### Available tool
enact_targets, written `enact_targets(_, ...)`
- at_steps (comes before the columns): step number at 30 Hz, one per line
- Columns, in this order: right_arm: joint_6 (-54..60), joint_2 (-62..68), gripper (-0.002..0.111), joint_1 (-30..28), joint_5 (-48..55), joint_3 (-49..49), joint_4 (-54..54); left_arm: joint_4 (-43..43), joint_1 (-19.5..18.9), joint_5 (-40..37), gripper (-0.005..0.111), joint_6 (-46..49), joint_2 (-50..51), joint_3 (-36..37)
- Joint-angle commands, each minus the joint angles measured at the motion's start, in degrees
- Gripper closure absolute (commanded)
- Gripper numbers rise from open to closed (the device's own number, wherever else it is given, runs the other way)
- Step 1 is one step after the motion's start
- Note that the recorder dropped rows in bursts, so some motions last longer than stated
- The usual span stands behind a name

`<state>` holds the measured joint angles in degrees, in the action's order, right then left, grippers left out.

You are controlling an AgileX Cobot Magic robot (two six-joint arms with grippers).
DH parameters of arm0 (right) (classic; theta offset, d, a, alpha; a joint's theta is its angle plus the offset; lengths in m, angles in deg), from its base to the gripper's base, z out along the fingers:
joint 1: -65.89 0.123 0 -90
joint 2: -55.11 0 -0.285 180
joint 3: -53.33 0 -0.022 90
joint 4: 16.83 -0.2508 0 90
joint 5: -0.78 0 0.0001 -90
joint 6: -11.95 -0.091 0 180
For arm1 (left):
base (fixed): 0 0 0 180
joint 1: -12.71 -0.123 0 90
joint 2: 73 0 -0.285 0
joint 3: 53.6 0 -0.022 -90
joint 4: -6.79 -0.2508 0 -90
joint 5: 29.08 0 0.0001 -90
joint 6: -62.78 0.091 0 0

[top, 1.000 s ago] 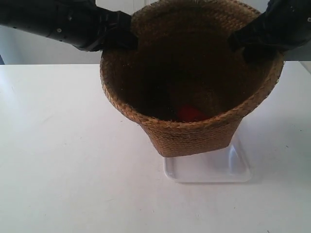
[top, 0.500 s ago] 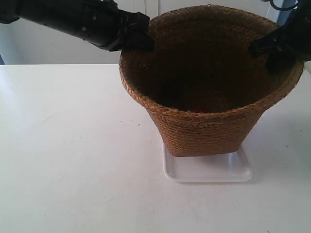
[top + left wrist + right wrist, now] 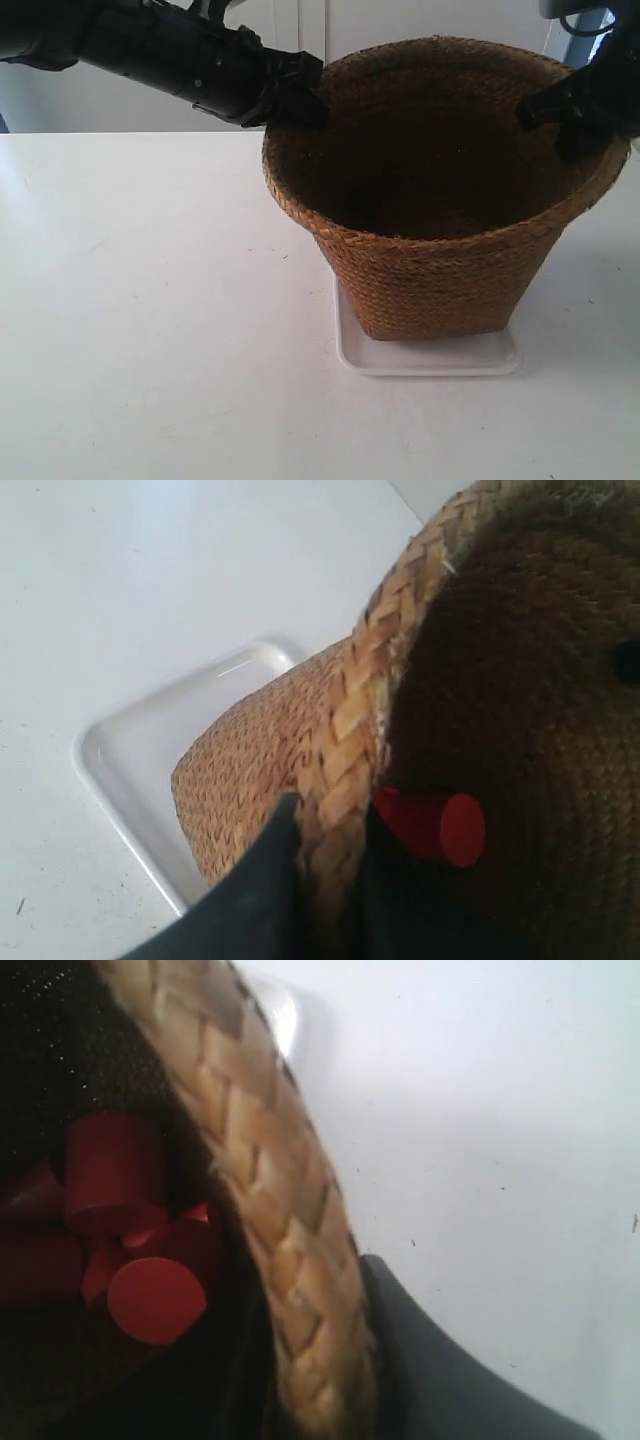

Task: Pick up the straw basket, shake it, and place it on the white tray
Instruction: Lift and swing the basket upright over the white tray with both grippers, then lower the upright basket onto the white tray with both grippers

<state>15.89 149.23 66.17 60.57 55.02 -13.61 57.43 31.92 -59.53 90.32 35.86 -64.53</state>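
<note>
The brown braided straw basket (image 3: 440, 270) is held tilted with its base just over the white tray (image 3: 430, 360), which shows in good part beside and in front of it. The arm at the exterior view's left has its gripper (image 3: 300, 95) shut on the basket's rim; the arm at the right has its gripper (image 3: 570, 110) shut on the opposite rim. In the left wrist view my left gripper (image 3: 330, 830) pinches the braided rim (image 3: 350, 740), one finger outside, one inside, above the tray (image 3: 130, 770). My right gripper (image 3: 310, 1360) clamps the rim (image 3: 270, 1210) likewise.
Several red cylindrical pieces (image 3: 130, 1240) lie inside the basket, one also showing in the left wrist view (image 3: 440, 825). The white table (image 3: 150, 300) stretches around the tray. A pale wall stands behind.
The basket has come down and shifted right, levelling from a forward tilt, and is still being lowered onto the tray. Both arms moved with it, still holding the rim.
</note>
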Motion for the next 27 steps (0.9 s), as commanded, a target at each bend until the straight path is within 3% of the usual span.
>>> enact_targets(1,-1.5,-0.1,0.108,-0.9,-1.5,-2.4,3.9,-0.1,-0.3,2.0,0.107,0.7,-0.6,-0.6)
enact_targets(27,-4.3,0.1,0.108,-0.9,-4.2,-4.2,4.6,-1.5,-0.3,3.0,0.107,2.8,2.5,-0.6)
